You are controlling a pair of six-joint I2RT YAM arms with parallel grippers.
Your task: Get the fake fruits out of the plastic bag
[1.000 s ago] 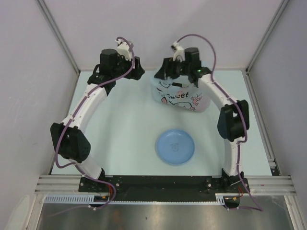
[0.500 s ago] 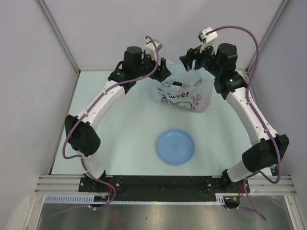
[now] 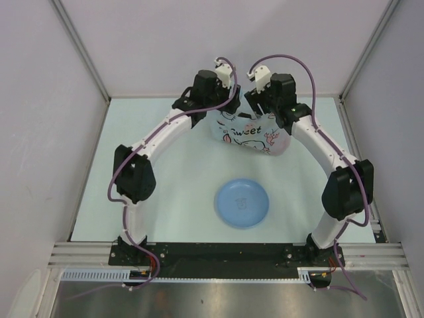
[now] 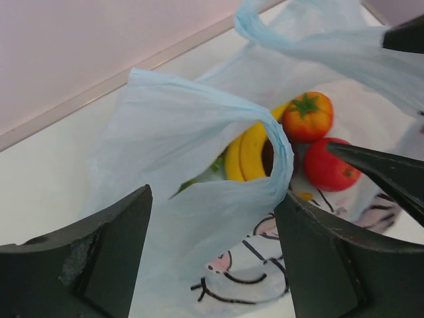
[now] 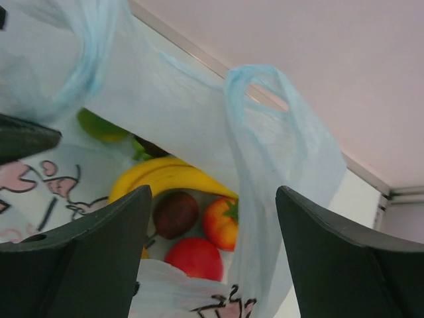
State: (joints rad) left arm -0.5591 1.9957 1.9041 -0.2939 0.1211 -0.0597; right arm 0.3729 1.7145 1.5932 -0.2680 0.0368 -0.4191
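Here, the left gripper [image 4: 211,202] stands wide open, one light-blue handle loop of the plastic bag [image 4: 192,132] rising between its jaws without being pinched. The right gripper [image 5: 212,195] is spread just as wide around the bag's other handle loop. Whether the film touches either gripper cannot be told.

Just beyond both, the bag's mouth gapes and the fake fruits [image 5: 185,212] lie inside. In the right wrist view the yellow banana [image 5: 165,177] curves across the middle. A dark round fruit [image 5: 175,213] sits at its 6 o'clock, an orange-red fruit [image 5: 222,222] at 4 o'clock, a red fruit [image 5: 195,257] lower still, and a green fruit [image 5: 103,126] at 10 o'clock.

From above, the bag lies on the pale table [image 3: 165,172], with the left gripper at about its 11 o'clock edge and the right near 12. The blue plate [image 3: 242,203] sits well apart at the bag's 6 o'clock.
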